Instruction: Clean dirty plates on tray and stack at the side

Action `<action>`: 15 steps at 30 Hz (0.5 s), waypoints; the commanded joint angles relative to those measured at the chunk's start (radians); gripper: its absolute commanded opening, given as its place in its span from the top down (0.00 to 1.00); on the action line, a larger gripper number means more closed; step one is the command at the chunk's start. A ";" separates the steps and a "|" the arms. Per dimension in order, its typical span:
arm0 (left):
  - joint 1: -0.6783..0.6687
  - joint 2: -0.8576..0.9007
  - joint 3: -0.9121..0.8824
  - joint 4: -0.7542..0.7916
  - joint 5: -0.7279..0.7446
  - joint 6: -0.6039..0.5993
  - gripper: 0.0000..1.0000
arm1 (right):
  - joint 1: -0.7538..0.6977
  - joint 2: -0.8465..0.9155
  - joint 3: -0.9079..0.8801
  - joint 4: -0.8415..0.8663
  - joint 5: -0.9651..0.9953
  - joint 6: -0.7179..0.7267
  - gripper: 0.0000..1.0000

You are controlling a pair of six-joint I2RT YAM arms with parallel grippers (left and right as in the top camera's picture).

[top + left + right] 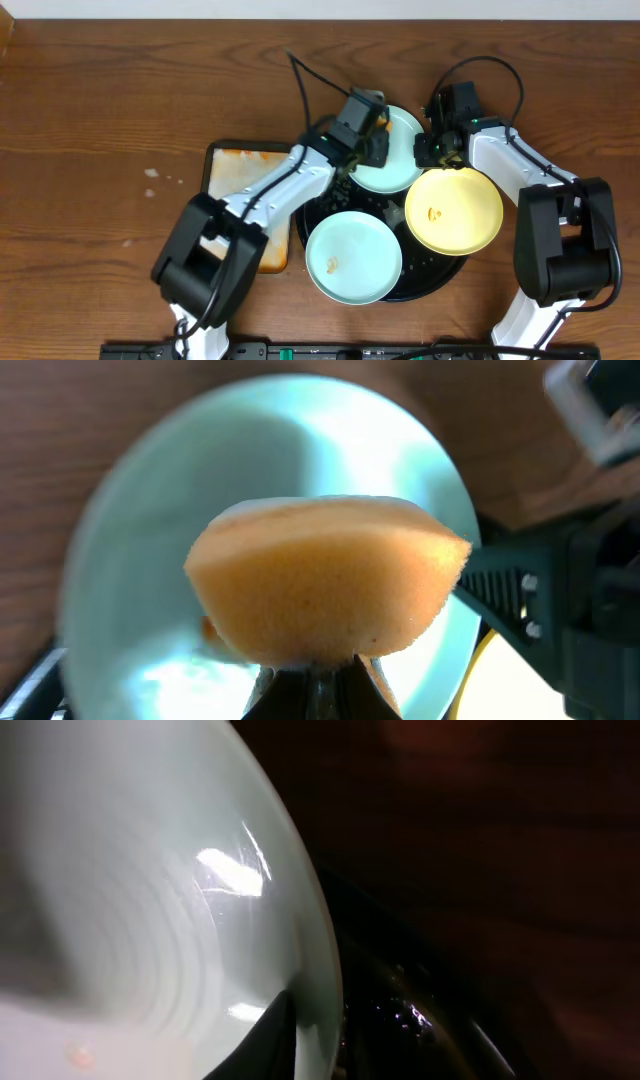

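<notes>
The black tray holds three plates. The back mint-blue plate is tilted, and my right gripper is closing on its right rim. It fills the right wrist view, with my finger over its edge. My left gripper is shut on an orange sponge and presses it on that plate. A second mint-blue plate lies at the tray's front with an orange speck. The pale yellow plate lies at the right with a speck.
A rectangular foamy metal pan sits left of the tray, partly under my left arm. The wet tray shows dark under the tilted plate. Brown wooden table surrounds everything.
</notes>
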 commanded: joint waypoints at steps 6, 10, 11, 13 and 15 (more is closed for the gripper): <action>-0.014 0.093 0.016 0.087 -0.002 -0.009 0.92 | 0.014 0.007 0.012 -0.002 0.013 0.011 0.85; -0.013 0.113 0.016 0.080 -0.098 -0.001 0.92 | 0.014 0.007 0.012 -0.003 0.013 0.011 0.86; -0.013 0.119 0.016 0.079 -0.117 0.016 0.92 | 0.014 0.007 0.012 -0.003 0.013 0.011 0.86; -0.013 0.136 0.016 0.079 -0.148 0.060 0.92 | 0.014 0.007 0.012 -0.006 0.013 0.011 0.87; -0.013 0.154 0.016 0.064 -0.221 0.116 0.92 | 0.014 0.007 0.012 -0.015 0.014 0.011 0.87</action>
